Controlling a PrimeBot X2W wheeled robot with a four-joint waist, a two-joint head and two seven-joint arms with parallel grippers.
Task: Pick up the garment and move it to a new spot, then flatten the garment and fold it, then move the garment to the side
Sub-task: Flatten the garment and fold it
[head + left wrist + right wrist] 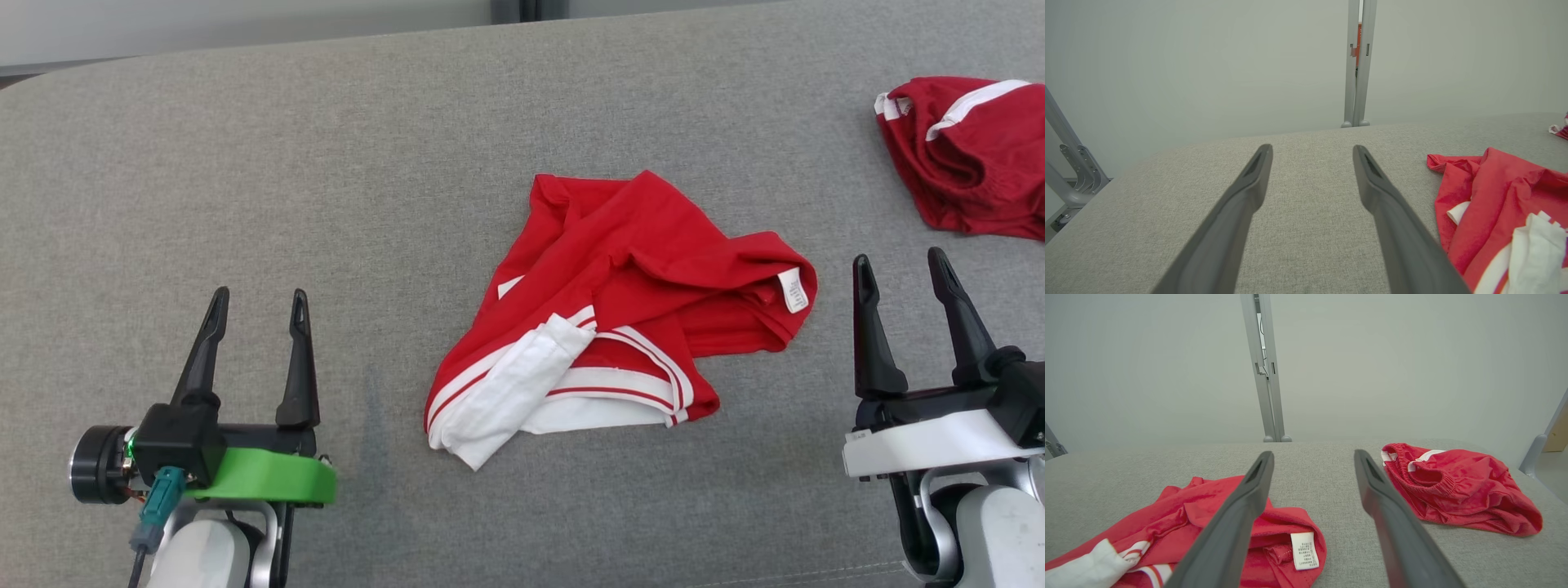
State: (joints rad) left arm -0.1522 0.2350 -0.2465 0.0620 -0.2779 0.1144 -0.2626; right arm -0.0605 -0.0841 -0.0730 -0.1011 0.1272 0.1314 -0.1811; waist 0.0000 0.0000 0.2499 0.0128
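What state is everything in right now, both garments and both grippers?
centre garment, crumpled in a heap on the grey surface, not flattened or folded, white label showing
far garment, bunched up, lying apart from the centre garment
left gripper, open, empty, left of the centre garment
right gripper, open, empty, right of the centre garment

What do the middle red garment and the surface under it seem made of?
Red garment: thin, matte knit fabric, probably jersey; it drapes in soft folds. Grey surface: matte woven upholstery cloth, judging by its fine heathered weave; padding underneath can't be told.
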